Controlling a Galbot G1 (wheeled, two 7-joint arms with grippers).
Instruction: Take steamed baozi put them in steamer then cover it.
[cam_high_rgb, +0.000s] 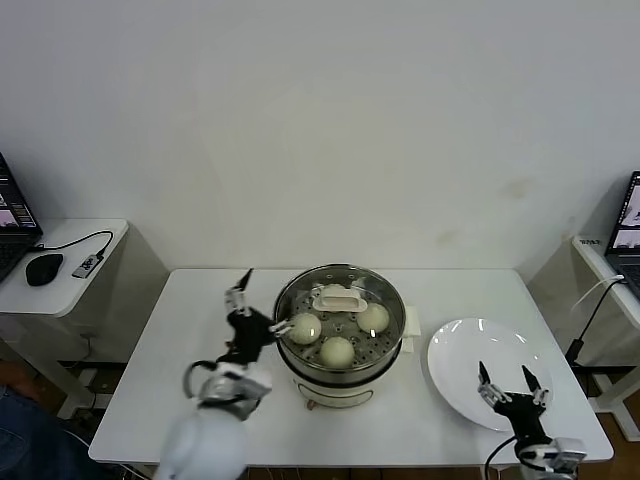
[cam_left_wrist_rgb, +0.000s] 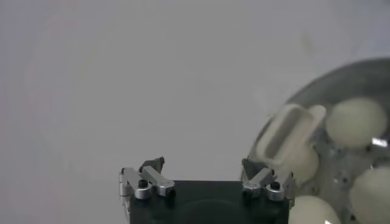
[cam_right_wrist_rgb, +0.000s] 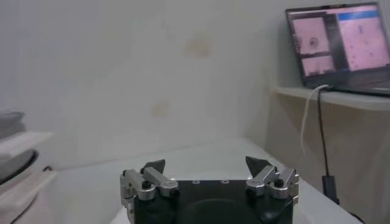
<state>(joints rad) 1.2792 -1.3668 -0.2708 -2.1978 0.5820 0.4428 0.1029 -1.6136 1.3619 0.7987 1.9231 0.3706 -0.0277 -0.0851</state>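
A plain white wall (cam_high_rgb: 320, 120) fills twelve o'clock behind the white worktop (cam_high_rgb: 180, 350). At nine o'clock a side desk (cam_high_rgb: 70, 262) carries a laptop (cam_high_rgb: 12, 215), mouse (cam_high_rgb: 44, 268) and cable. At three o'clock another desk (cam_high_rgb: 610, 275) holds a second laptop (cam_high_rgb: 628, 218).

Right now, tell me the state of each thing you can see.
Steamer: covered by the lid.
Lid: seated on the steamer, handle up.
Buns: inside the steamer; three show clearly through the glass.
Plate: empty, on the table beside the steamer.
Left gripper: open, empty, beside the steamer.
Right gripper: open, empty, over the plate.
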